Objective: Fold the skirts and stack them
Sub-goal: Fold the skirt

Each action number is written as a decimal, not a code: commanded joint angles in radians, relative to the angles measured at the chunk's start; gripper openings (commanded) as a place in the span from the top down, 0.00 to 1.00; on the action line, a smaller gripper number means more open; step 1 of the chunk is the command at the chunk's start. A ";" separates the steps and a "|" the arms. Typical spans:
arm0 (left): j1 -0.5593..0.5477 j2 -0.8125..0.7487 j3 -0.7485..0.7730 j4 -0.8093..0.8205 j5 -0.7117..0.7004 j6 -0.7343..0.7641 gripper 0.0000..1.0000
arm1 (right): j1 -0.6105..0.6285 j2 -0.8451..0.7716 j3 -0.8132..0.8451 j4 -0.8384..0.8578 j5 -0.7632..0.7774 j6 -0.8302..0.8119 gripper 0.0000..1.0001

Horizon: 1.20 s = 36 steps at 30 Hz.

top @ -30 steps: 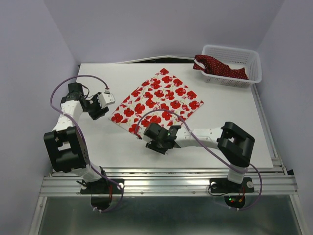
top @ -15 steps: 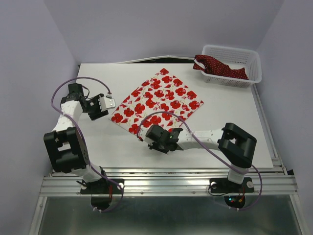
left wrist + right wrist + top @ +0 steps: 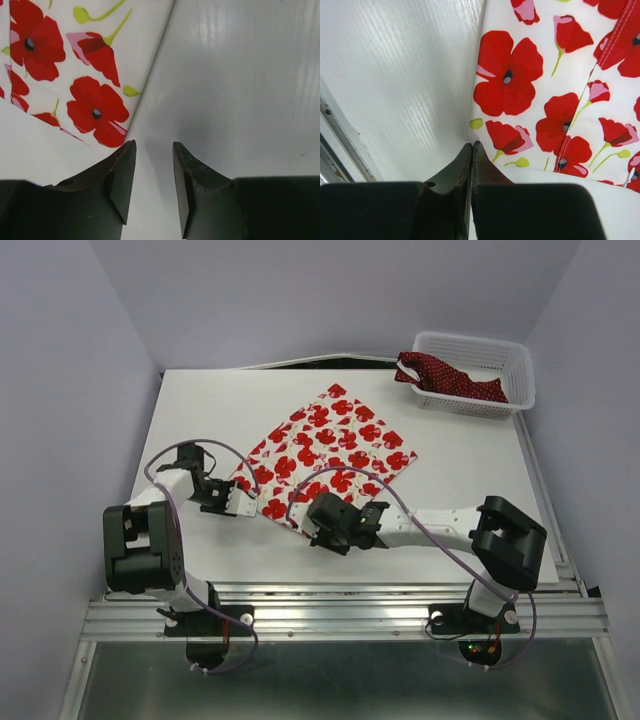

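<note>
The white skirt with red poppies point(image 3: 330, 445) lies flat in the middle of the table. My left gripper point(image 3: 243, 505) sits low at its left corner. In the left wrist view the left gripper point(image 3: 154, 145) is open, with only bare table between the jaws and the skirt's corner point(image 3: 95, 75) just beside the left finger. My right gripper point(image 3: 310, 524) is at the skirt's near corner. In the right wrist view the right gripper point(image 3: 471, 145) is shut, its tips pinching that corner of the poppy skirt point(image 3: 560, 90). The dark red dotted skirt point(image 3: 450, 380) lies bunched in the basket.
A white lattice basket point(image 3: 520, 365) stands at the table's back right corner. The table's front edge and metal rail point(image 3: 340, 145) run close to the right gripper. Both arms' purple cables loop over the near half of the table.
The left arm has swung down from the table's left side to the skirt's left corner, its jaws narrower. The right gripper has closed at the near corner.
</note>
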 commanded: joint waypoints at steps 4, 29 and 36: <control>-0.052 0.094 0.056 0.067 -0.024 0.099 0.56 | -0.001 -0.076 -0.013 -0.003 -0.065 0.007 0.99; 0.035 -0.190 0.109 -0.221 0.007 0.054 1.00 | -0.067 -0.115 0.063 -0.080 -0.577 0.051 0.99; 0.092 -0.311 0.279 -0.315 0.117 -0.086 1.00 | -0.129 -0.116 0.192 -0.140 -0.767 0.117 0.99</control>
